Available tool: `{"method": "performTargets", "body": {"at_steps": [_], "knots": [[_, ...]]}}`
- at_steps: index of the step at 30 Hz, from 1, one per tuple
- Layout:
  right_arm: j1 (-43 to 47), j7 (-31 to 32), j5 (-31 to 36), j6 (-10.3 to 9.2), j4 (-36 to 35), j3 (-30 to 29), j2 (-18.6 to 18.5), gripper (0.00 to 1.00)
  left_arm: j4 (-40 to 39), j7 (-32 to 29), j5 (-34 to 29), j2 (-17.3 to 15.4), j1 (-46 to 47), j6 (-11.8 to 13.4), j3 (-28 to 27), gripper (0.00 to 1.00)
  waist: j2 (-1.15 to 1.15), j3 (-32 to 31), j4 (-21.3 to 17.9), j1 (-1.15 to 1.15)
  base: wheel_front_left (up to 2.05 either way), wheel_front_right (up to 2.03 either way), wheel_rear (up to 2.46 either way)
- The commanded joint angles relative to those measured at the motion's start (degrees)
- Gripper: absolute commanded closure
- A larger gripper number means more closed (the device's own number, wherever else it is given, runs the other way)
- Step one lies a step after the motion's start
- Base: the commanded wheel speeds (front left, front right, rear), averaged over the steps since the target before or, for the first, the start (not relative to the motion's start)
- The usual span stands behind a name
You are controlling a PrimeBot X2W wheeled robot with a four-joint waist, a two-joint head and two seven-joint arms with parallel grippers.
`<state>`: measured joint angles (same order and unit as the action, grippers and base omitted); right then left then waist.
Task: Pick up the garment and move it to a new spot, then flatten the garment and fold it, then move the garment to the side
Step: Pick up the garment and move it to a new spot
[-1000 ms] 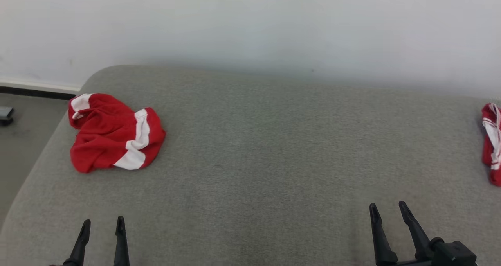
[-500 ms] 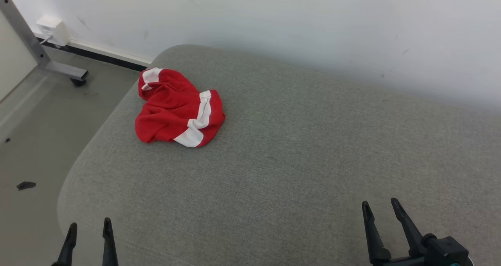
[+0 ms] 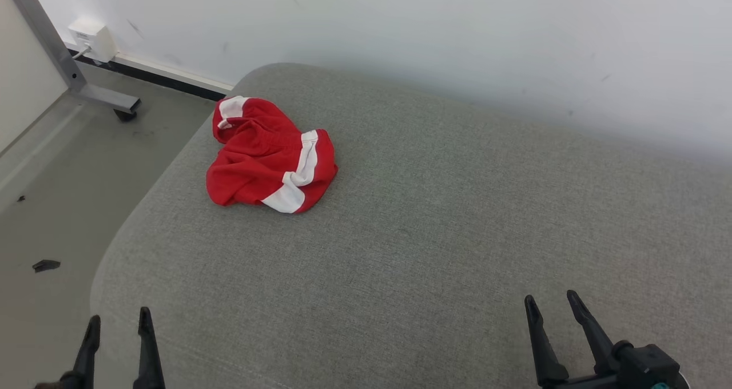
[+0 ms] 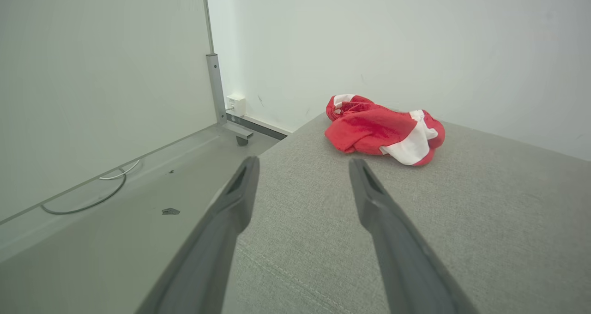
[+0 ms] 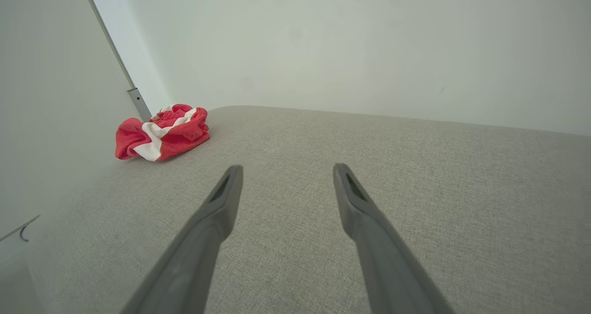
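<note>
Red cloth with white bands, crumpled into a heap: this is the garment, and it lies near the far left corner of the grey cushion, close to the rounded edge where the cushion drops to the floor. My left gripper hangs at the near left corner of the cushion with its two fingers spread apart and nothing between them. My right gripper is the same, spread and empty, over the near right part and well apart from the garment. I judge that the pick-up is not yet begun, so the risks are all in the reach. The heap is close to the edge, so if I come to it from the right side and push before I close, it may slide off and fall to the floor. The folds are piled in several layers and I cannot tell which layer is on top. If I pinch only one loose fold, the rest may hang down and drag when I lift. If I go too deep, my fingers could also catch the cushion's own fabric. The wall stands just behind, so a long reach has little room.
</note>
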<state>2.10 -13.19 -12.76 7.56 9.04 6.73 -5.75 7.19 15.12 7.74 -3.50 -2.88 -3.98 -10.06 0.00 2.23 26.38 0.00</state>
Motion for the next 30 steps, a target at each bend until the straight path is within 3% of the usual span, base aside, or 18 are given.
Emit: {"method": "performTargets", "body": {"at_steps": [1, 7, 15, 22, 30], "knots": [[-0.7, -0.1, 0.1, -0.16, -0.1, -0.3, -0.5, 0.0, 0.1, 0.0, 1.0, -0.2, 1.5, 0.0, -0.2, 0.0, 0.0, 0.6, -0.7, 0.0, 0.0, 0.0, 0.0], [-2.3, 0.7, 1.0, -0.16, -1.4, -1.5, -1.6, 0.0, 1.8, 0.0, 1.2, -1.7, 9.8, -0.8, -0.7, 0.0, 0.0, 4.1, -4.1, 0.0, 0.0, 0.0, 0.0], [-6.9, 2.1, 2.1, -0.16, -5.4, -4.4, -4.4, 0.0, 6.4, 0.0, 2.9, -5.4, 27.0, -1.5, -2.1, 0.0, 0.0, 13.4, -12.6, 0.0, 0.0, 0.0, 0.0], [-8.9, 3.0, 3.3, -0.15, -10.4, -6.9, -4.4, 0.0, 15.5, -0.1, 4.9, -9.9, 41.3, -2.1, -3.0, 0.0, 0.0, 20.6, -18.7, 0.0, 0.0, 0.0, 0.0], [-10.3, 3.5, 3.5, -0.15, -13.7, -8.1, -4.5, 0.0, 29.7, -4.2, 6.8, -15.3, 50.3, -2.9, -2.3, 0.0, 0.0, 24.2, -21.8, 0.0, 0.0, 0.0, 0.0]]}}
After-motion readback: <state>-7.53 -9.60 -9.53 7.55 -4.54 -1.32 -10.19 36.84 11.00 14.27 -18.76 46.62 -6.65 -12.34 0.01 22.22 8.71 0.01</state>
